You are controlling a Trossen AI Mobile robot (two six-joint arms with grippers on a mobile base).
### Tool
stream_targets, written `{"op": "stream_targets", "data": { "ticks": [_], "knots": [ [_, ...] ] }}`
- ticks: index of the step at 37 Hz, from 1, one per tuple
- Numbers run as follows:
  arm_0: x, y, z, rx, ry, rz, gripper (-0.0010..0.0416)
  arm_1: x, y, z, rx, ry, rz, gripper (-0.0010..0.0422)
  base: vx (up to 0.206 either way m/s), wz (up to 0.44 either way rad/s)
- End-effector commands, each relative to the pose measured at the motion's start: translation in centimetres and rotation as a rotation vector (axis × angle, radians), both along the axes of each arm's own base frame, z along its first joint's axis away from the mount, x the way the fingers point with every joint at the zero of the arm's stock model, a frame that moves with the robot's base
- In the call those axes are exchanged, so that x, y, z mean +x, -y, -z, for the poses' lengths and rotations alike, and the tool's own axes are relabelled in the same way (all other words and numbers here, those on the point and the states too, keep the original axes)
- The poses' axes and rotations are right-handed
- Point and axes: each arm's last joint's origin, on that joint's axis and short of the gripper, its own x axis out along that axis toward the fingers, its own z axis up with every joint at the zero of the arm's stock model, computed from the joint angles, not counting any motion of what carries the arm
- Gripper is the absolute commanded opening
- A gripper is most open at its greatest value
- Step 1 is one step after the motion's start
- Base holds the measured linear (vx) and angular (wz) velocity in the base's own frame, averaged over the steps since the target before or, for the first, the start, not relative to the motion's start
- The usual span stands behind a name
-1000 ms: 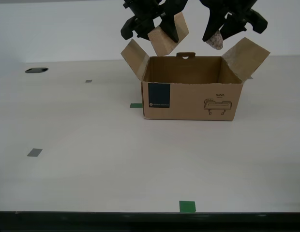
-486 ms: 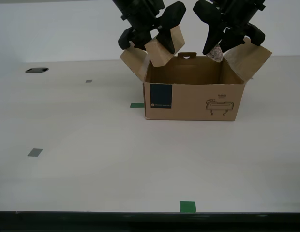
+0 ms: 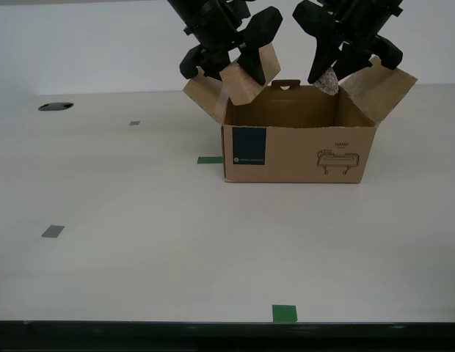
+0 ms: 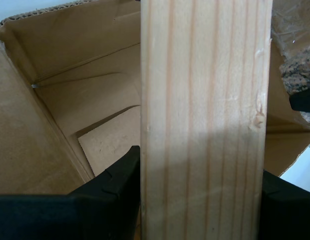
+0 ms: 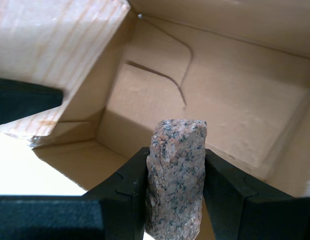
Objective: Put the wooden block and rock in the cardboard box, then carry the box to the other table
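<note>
Two grippers poised over one open carton, both loaded. Leftmost in the exterior view, a dark round hole (image 3: pixel 55 106) in the off-white table (image 3: pixel 139 242), then grey tape mark (image 3: pixel 52 231) and green tape mark (image 3: pixel 207 160) just beside the box. Next across, my second gripper (image 3: pixel 229 53), jaws clamped tight on the wooden block (image 3: pixel 246 73), held tilted above the rim at the box's flap on the exterior view's left; grain filling the second wrist view (image 4: pixel 205 120). Below, the cardboard box (image 3: pixel 297 150) standing on the table, flaps splayed, dark blue label facing the camera. Further right, my first gripper (image 3: pixel 337 48), jaws closed on the rock (image 3: pixel 326 79), hanging at the rim beside the other flap. Speckled stone pinched upright between the fingers in the first wrist view (image 5: pixel 175 175), bare box floor beneath.
</note>
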Motion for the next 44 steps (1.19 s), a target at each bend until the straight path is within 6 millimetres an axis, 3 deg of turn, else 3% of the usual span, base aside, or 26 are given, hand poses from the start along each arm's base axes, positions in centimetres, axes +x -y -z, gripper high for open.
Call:
{"op": "stream_targets", "data": {
  "ticks": [1,11,26,31,34,44],
  "knots": [
    [0.0,0.1,0.0,-0.043,0.015,0.016,0.0016,0.0,0.1,-0.1,-0.007,0.000,0.003,0.0047,0.000,0.000],
    [0.1,0.0,-0.1,-0.059,0.021,0.021,0.0108,0.0,0.1,-0.1,-0.006,0.000,0.003,0.0122,0.000,0.000],
    [0.0,-0.1,-0.1,-0.057,0.021,0.022,0.0334,0.0,0.1,-0.1,-0.006,-0.001,0.002,0.0212,0.000,0.000],
    [0.0,-0.1,-0.1,-0.057,0.021,0.021,0.0391,-0.1,0.1,-0.2,-0.007,-0.001,0.002,0.0232,0.000,0.000],
    [0.0,-0.1,-0.1,-0.057,0.021,0.021,0.0403,-0.1,0.0,-0.3,-0.010,-0.001,-0.002,0.0239,0.000,0.000],
    [-0.2,0.0,-0.6,-0.055,0.032,0.019,0.0370,-0.3,-0.1,-1.2,-0.024,0.000,-0.018,0.0232,0.000,0.000]
  ]
}}
